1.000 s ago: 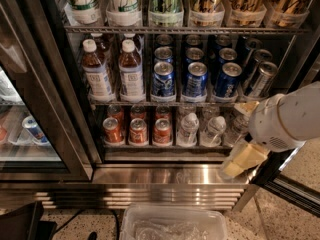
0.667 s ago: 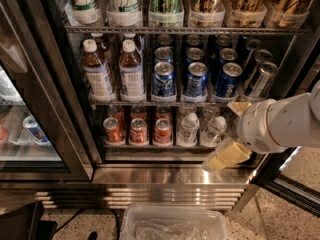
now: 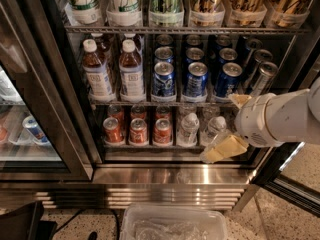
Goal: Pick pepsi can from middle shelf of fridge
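Several blue pepsi cans stand in lanes on the middle shelf [image 3: 165,102] of the fridge [image 3: 170,176]. The front three are at the left [image 3: 164,79], the middle [image 3: 196,79] and the right [image 3: 227,79]. My gripper [image 3: 221,129] comes in from the right on a white arm. It is in front of the lower shelf, below and to the right of the right pepsi can. One tan finger [image 3: 239,100] is at the middle shelf's edge and the other [image 3: 222,149] is lower, well apart. The gripper is open and holds nothing.
Slim silver-black cans [image 3: 261,76] stand right of the pepsi cans, and tea bottles [image 3: 131,71] left of them. Red cans [image 3: 138,130] and water bottles [image 3: 188,129] fill the lower shelf. Tall cans [image 3: 166,4] stand above. A clear plastic bin [image 3: 172,224] sits on the floor.
My gripper has moved left, closer to the fridge's open front. The cans and bottles have not moved.
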Controlling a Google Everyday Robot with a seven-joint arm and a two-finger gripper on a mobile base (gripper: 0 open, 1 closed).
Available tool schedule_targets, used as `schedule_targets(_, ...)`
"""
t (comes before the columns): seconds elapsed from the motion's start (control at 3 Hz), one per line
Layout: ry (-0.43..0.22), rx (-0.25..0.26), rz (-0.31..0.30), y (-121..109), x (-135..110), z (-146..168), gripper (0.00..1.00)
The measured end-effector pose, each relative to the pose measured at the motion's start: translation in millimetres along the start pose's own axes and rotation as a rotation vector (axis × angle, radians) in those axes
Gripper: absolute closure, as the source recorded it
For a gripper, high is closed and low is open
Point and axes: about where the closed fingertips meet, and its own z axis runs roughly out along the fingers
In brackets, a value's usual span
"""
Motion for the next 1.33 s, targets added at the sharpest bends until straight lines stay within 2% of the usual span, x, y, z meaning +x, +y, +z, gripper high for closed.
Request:
schedule_targets(0.33, -0.027, 0.023, 0.025, 5.7, -1.0, 4.4, 0.0)
schedule_targets(0.67, -0.097, 0.055, 0.056, 27.8, 0.2, 25.4, 0.0)
schedule_targets(1.0, -0.231, 0.134, 0.101, 22.5, -15.9, 46.5, 0.0)
schedule_targets(1.33, -0.345, 0.275, 0.161, -11.5, -19.4, 48.7, 0.0)
